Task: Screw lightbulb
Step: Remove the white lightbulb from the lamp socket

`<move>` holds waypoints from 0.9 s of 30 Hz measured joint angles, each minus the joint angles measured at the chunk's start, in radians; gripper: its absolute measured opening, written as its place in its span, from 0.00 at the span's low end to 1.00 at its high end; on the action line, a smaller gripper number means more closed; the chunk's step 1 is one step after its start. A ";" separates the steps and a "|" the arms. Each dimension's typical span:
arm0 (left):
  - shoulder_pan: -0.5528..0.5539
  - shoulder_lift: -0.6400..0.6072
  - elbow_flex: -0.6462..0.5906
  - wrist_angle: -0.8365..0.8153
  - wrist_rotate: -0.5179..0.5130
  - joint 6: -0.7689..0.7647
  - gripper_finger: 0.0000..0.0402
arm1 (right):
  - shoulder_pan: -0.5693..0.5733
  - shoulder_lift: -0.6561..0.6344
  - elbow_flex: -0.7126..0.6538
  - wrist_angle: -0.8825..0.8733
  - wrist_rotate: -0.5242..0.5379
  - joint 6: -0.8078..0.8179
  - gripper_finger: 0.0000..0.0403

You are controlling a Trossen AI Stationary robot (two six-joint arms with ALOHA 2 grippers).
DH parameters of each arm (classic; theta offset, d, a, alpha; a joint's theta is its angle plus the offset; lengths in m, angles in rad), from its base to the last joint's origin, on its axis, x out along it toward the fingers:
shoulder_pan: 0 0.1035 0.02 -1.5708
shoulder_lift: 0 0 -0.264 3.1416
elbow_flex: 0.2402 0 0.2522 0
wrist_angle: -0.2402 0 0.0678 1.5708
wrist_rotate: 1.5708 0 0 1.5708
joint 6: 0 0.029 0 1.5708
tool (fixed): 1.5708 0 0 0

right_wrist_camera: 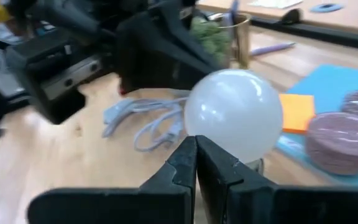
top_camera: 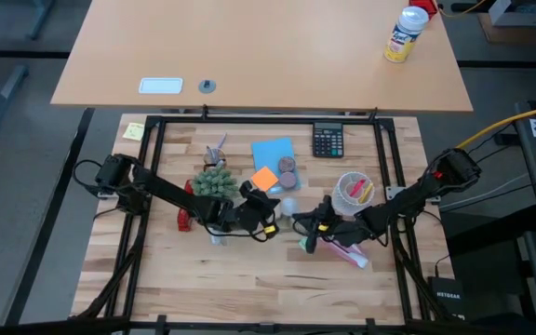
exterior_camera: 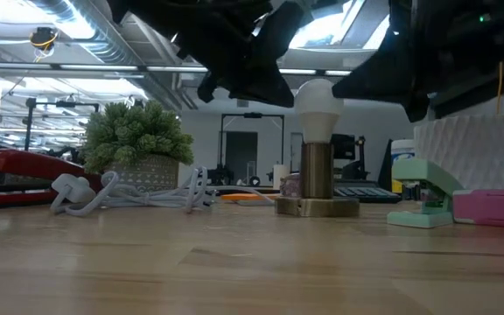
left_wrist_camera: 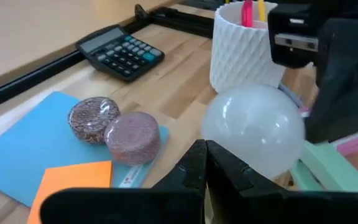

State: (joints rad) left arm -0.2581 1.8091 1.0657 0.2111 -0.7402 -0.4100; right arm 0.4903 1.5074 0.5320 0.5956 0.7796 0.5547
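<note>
Bare wood up front: the table point(exterior_camera: 252, 262) lay flat and bare nearest the low camera.
Bulb: the lightbulb point(exterior_camera: 317, 105) stood upright in a brass socket point(exterior_camera: 317, 179) near the middle of the table, white globe on top.
Around the bulb: a white cord point(exterior_camera: 138, 194) lay at 9 o'clock from it, and a white cup of pens point(top_camera: 354, 191) stood at about 2 o'clock.
Other things: a calculator point(top_camera: 328, 140) lay at 1 o'clock, well apart, and a blue pad point(top_camera: 273, 154) at 11 o'clock.
Left fingers: the left gripper point(left_wrist_camera: 205, 163) was shut tight, tips together, just beside the globe at 9 o'clock, holding nothing.
Right fingers: the right gripper point(right_wrist_camera: 196, 158) was shut tight too, just beside the globe at 3 o'clock, holding nothing.
Touching or not: I could not tell if either tip touched the glass.
Step in hand: it looked like getting ready to turn the bulb.
How to do it well: the fingers would need to open wide, close softly round the globe, and turn it straight, not tipped, while the socket stays still.
</note>
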 joint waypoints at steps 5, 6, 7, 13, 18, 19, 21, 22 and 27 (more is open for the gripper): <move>-0.014 0.000 0.000 -0.009 0.028 -0.001 0.00 | 0.001 0.000 0.000 -0.026 0.074 0.000 0.04; -0.020 0.000 0.000 -0.011 0.026 -0.001 0.00 | 0.001 0.000 0.000 -0.030 0.082 -0.001 0.04; -0.026 -0.001 0.000 -0.011 0.027 -0.001 0.00 | 0.002 0.000 0.000 -0.033 0.089 -0.001 0.04; -0.062 0.000 -0.001 0.000 0.080 -0.001 0.00 | -0.003 0.000 -0.001 -0.043 0.160 -0.002 0.04; -0.091 0.000 -0.001 0.020 0.076 -0.018 0.00 | -0.002 0.000 -0.001 -0.055 0.216 -0.002 0.04; -0.097 0.000 -0.001 0.020 0.075 -0.030 0.00 | -0.003 0.000 -0.001 -0.054 0.226 -0.003 0.04; -0.111 0.000 -0.001 0.017 0.074 -0.058 0.00 | -0.001 0.000 -0.001 -0.054 0.242 -0.003 0.04; -0.119 0.000 -0.001 0.017 0.073 -0.078 0.00 | -0.001 0.000 -0.001 -0.054 0.248 -0.003 0.04; -0.157 0.000 0.000 0.017 0.063 -0.162 0.00 | 0.010 -0.008 -0.001 0.010 0.248 -0.018 0.04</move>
State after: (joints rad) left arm -0.4153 1.8088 1.0653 0.2279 -0.6774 -0.5721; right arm 0.5005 1.4995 0.5312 0.6056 1.0273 0.5363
